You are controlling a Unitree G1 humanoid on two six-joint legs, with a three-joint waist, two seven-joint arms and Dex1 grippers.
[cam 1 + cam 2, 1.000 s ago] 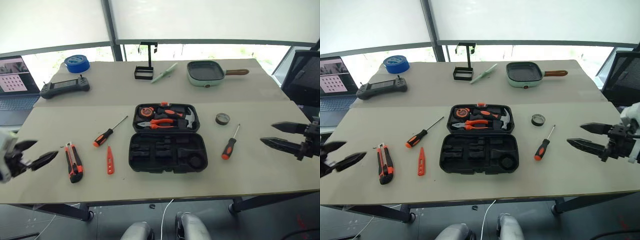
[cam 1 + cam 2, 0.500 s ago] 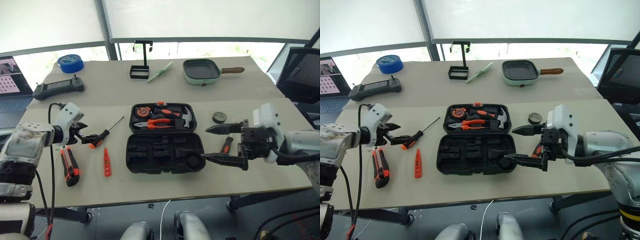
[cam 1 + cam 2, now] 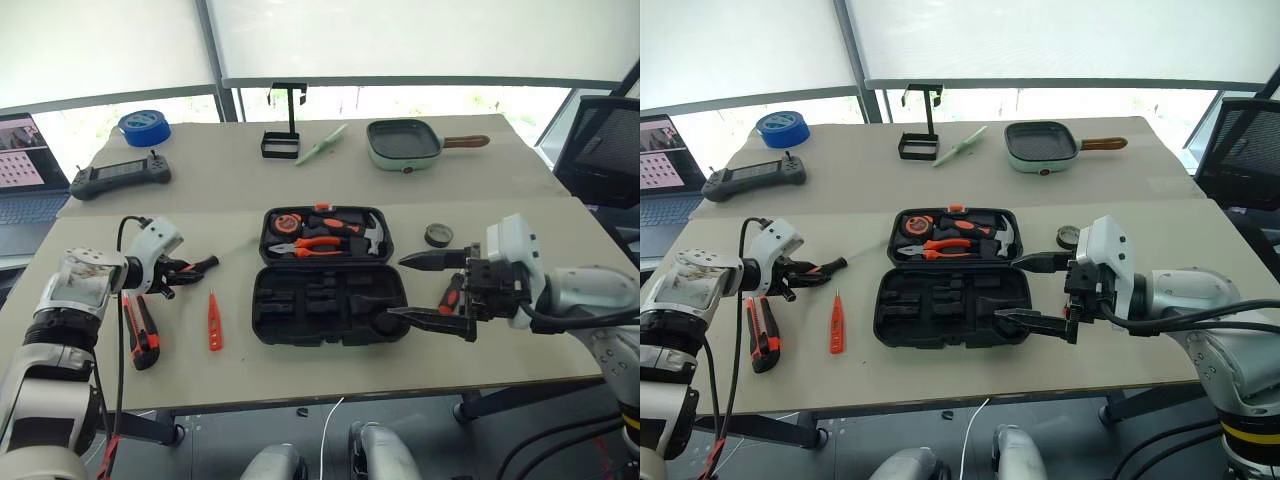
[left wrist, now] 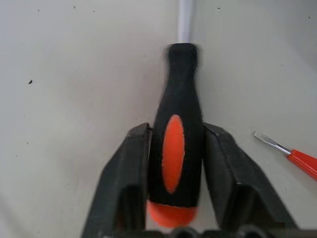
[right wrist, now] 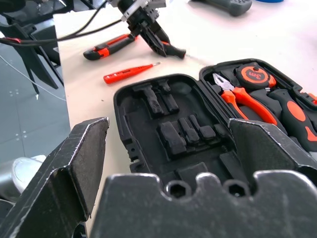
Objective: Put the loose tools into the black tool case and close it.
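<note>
While the left gripper (image 4: 176,163) clamps one screwdriver (image 4: 177,139) by its handle on the table (image 3: 300,370), the right gripper (image 3: 425,290) (fingers spread wide) hangs beside the open black tool case (image 3: 330,300).

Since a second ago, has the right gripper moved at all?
Yes. The right gripper has swung in from the table's right edge toward the black tool case, its fingers open at the case's right end.
</note>
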